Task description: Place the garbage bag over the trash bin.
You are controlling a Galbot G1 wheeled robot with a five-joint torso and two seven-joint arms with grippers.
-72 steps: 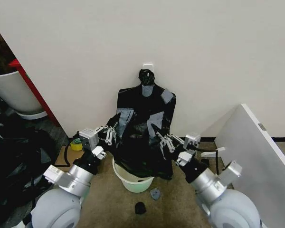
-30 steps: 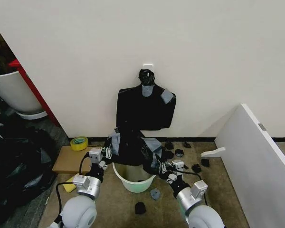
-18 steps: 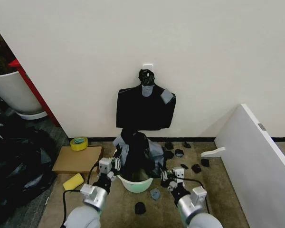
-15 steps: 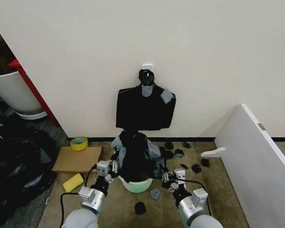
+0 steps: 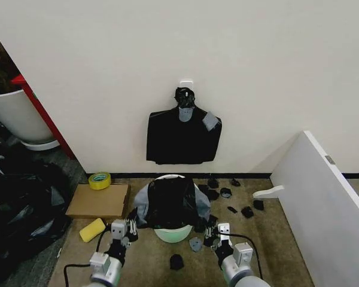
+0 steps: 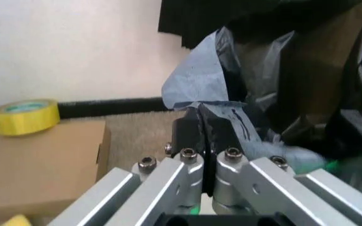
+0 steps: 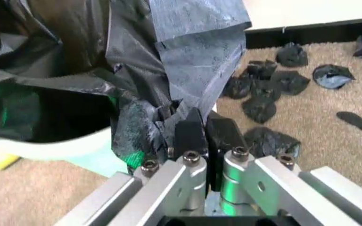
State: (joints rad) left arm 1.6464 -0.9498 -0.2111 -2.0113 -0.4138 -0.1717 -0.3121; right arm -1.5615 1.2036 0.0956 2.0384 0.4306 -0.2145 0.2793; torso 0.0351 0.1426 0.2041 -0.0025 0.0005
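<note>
Both arms have dropped lower, so the crinkly black plastic garbage bag [image 5: 169, 201] is now draping over the round cream-white trash bin [image 5: 172, 234]. Left gripper [image 5: 130, 226] and right gripper [image 5: 210, 232] are pinching its edges, jaws clamped on plastic.

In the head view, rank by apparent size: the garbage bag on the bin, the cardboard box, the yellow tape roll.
1. garbage bag
2. cardboard box, clearly smaller than the bag
3. yellow tape roll, smallest

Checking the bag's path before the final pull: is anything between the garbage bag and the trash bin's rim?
Nothing visible is. The garbage bag already drapes over the trash bin, each side pinched in the left claw and the right claw. The black scraps lie on the carpet beside it.
</note>
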